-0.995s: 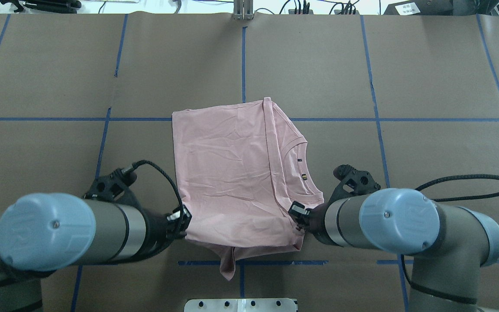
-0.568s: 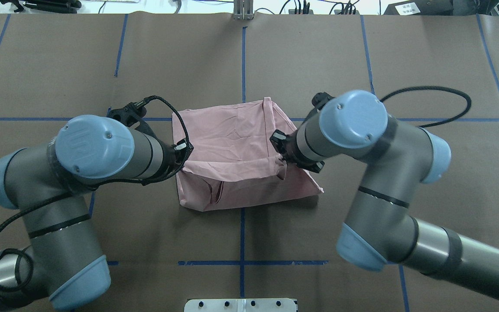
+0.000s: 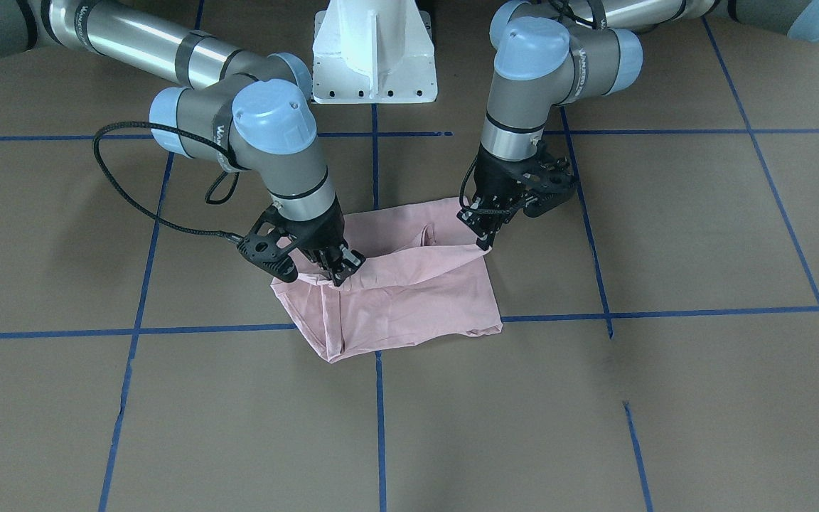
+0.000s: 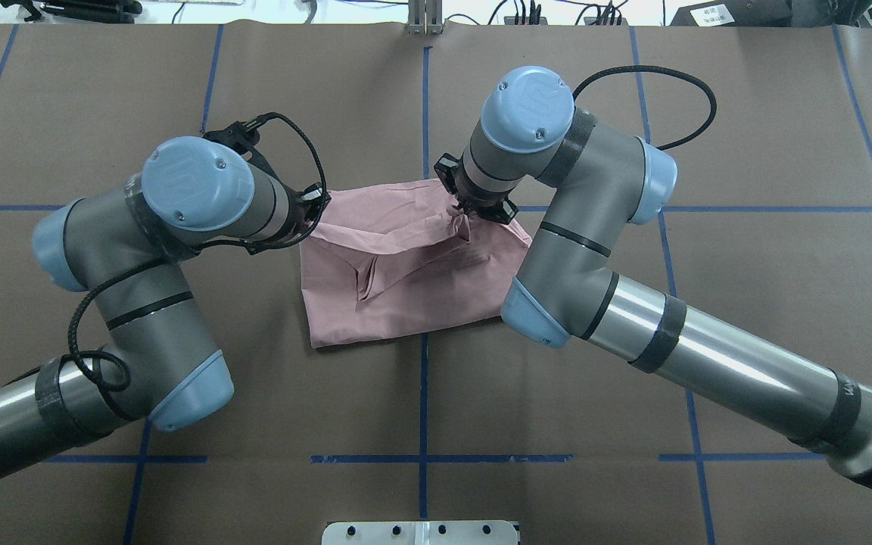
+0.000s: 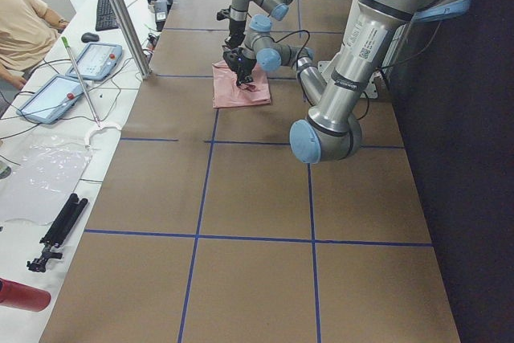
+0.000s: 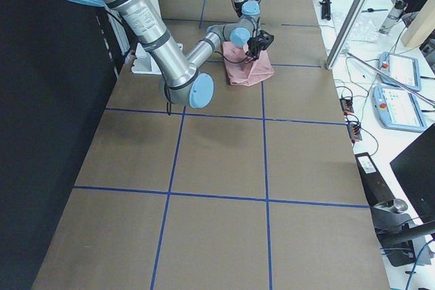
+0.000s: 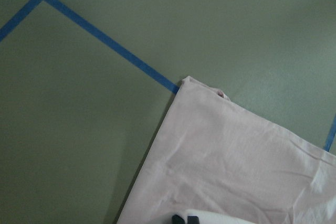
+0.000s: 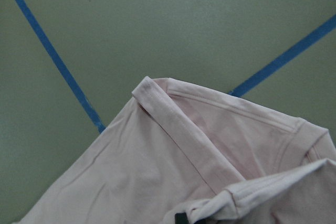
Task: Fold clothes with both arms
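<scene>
One pale pink T-shirt [image 4: 406,295] is spread mid-frame. Its raised edge is clamped by two black grippers: the left gripper [image 3: 484,238] and the right gripper [image 3: 340,274].

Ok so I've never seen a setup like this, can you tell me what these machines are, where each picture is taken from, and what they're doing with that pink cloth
These are two robot arms working at a table covered in brown paper and marked with blue tape. One picture looks down from behind the robot: there the left arm comes in on the left and the right arm on the right. Another picture faces the robot, so the sides swap. Two more are taken from the table's ends, and the last two come from small cameras on the wrists, looking closely at the cloth. On the table lies a pale pink T-shirt, partly folded. Each arm ends in black jaws. Both pairs are pinched shut on an edge of the shirt and hold that part up above the rest.
</scene>
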